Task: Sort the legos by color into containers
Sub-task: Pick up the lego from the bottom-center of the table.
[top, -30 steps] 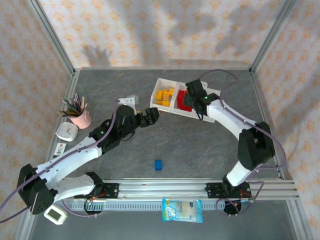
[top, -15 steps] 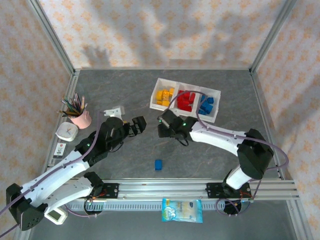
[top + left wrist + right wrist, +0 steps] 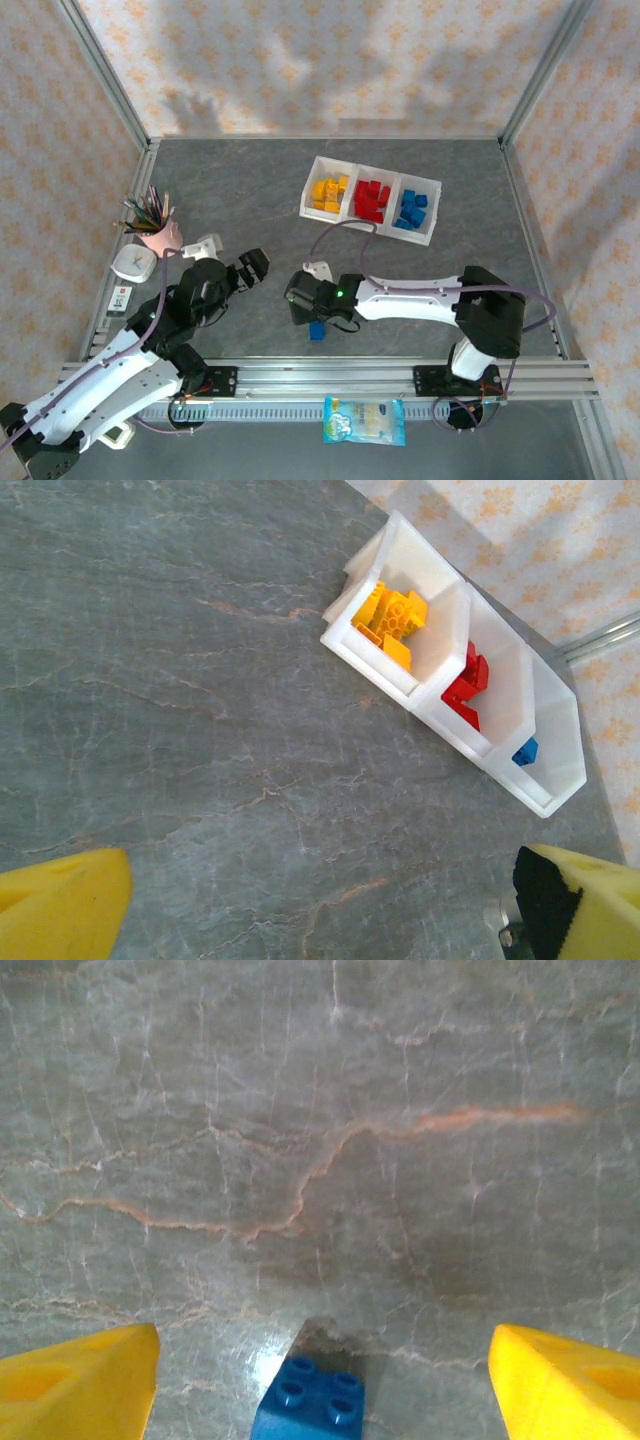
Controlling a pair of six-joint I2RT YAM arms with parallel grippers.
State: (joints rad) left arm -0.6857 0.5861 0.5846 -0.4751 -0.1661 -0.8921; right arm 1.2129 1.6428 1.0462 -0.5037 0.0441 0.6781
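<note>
grey marbled table [image 3: 250,180] — white tray [image 3: 360,226] toward the far edge, one blue lego [image 3: 316,333] close to the near edge, pink pencil cup [image 3: 160,240] and white clock [image 3: 131,265] at the left edge.

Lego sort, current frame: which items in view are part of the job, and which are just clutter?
Job:
- loose blue lego on the table
- white three-compartment tray
- yellow legos, red legos and blue legos, already in it

Lying about:
- pink cup of pencils
- small white gadget beside it
- blue-and-white packet at the near edge
</note>
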